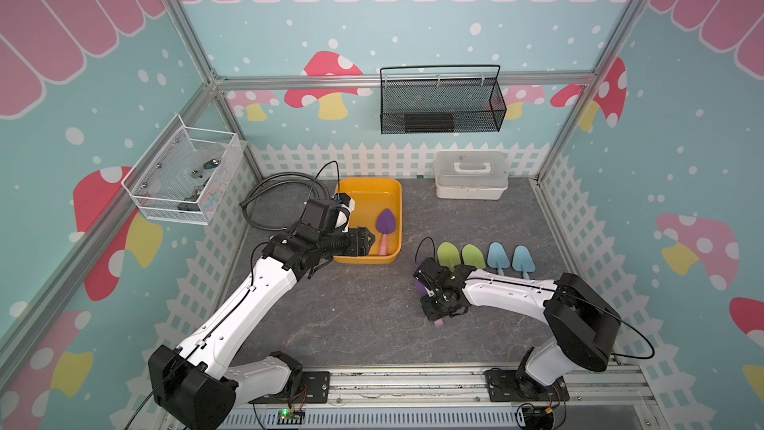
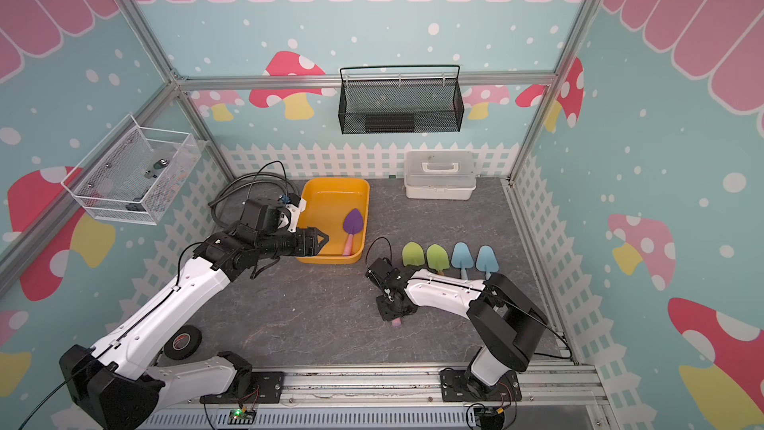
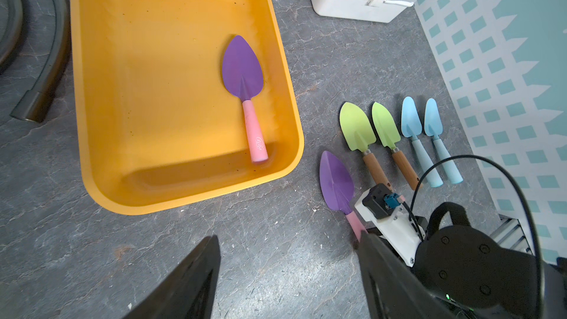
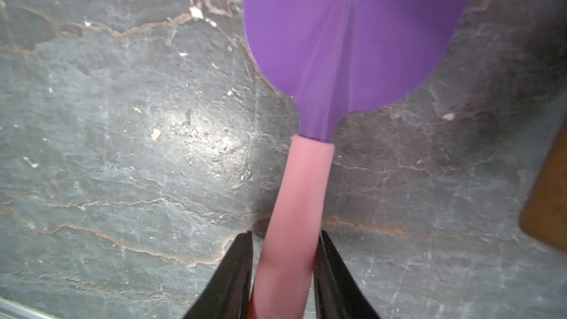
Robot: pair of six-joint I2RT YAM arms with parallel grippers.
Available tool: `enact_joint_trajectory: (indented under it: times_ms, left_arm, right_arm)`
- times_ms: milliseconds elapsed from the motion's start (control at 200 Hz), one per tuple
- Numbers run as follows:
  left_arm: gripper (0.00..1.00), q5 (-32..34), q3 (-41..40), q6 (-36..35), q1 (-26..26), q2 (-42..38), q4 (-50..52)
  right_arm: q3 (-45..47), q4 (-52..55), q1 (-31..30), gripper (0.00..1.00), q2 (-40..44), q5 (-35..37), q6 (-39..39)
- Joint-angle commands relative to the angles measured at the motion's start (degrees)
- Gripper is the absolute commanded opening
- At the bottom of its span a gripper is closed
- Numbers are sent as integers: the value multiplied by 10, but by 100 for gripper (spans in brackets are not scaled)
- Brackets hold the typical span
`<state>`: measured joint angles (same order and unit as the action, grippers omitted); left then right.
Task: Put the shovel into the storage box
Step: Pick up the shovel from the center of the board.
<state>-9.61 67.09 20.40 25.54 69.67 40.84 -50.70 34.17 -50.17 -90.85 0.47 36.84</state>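
Note:
The storage box (image 1: 364, 208) (image 2: 330, 208) (image 3: 153, 72) is a shallow yellow-orange tub at the back left of the table. Inside it, along its right wall, lies a purple shovel with a pink handle (image 1: 385, 225) (image 2: 352, 227) (image 3: 244, 81). A second purple shovel (image 3: 336, 185) (image 4: 352, 41) lies flat on the table to the right of the box. My right gripper (image 4: 283, 237) (image 1: 438, 312) is closing on its pink handle, one finger on each side. My left gripper (image 3: 288, 237) (image 1: 368, 239) is open and holds nothing, and it hovers over the near edge of the box.
Two green shovels (image 1: 446, 254) and two blue shovels (image 1: 510, 258) lie in a row right of the purple one on the table. A white lidded case (image 1: 471, 175) stands at the back. A black mesh basket (image 1: 442, 105) hangs on the back wall. A hose (image 1: 273, 196) coils left of the box.

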Motion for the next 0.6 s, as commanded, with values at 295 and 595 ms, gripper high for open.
enact_joint_trajectory:
  times_ms: [295, 595]
  left_arm:
    - [75, 5, -9, 2, 1, -7, -12]
    - [75, 0, -11, 7, 1, -1, -21]
  right_arm:
    - [5, 16, 4, 11, 10, 4, -1]
    - [-18, 74, 4, 8, 83, 29, -2]
